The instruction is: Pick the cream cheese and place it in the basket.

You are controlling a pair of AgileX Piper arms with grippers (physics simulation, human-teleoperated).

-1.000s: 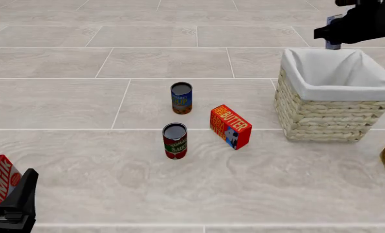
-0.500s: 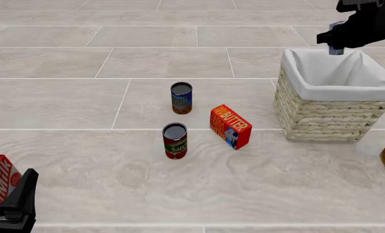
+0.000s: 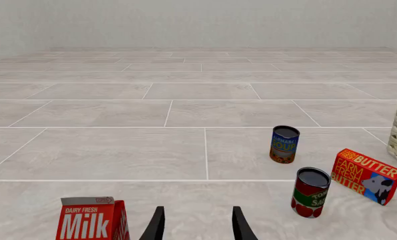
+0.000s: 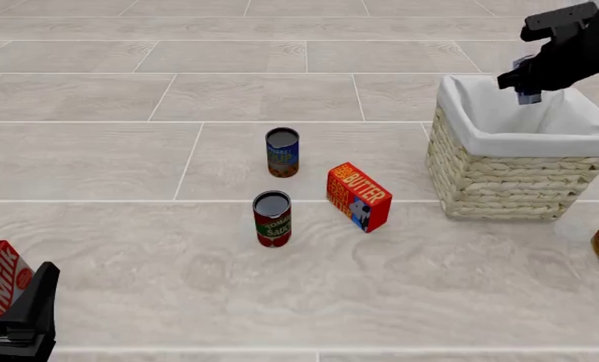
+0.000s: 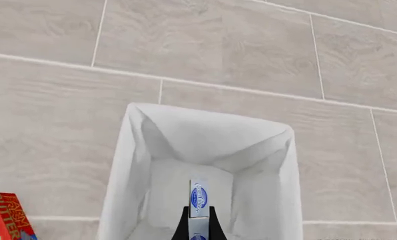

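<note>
Cream cheese is clamped edge-on between the right claw fingers, directly above the basket interior. Risk: on release the thin box may tip and lodge against the cloth lining. Left claw is released, holding nothing.

Left claw open nr milk carton, butter box far.

A simulated test scene rather than a real room: flat rendered pale stone-look tiles run far back to a blank wall, with groceries (a milk carton, a butter box, cans) standing loose.
</note>
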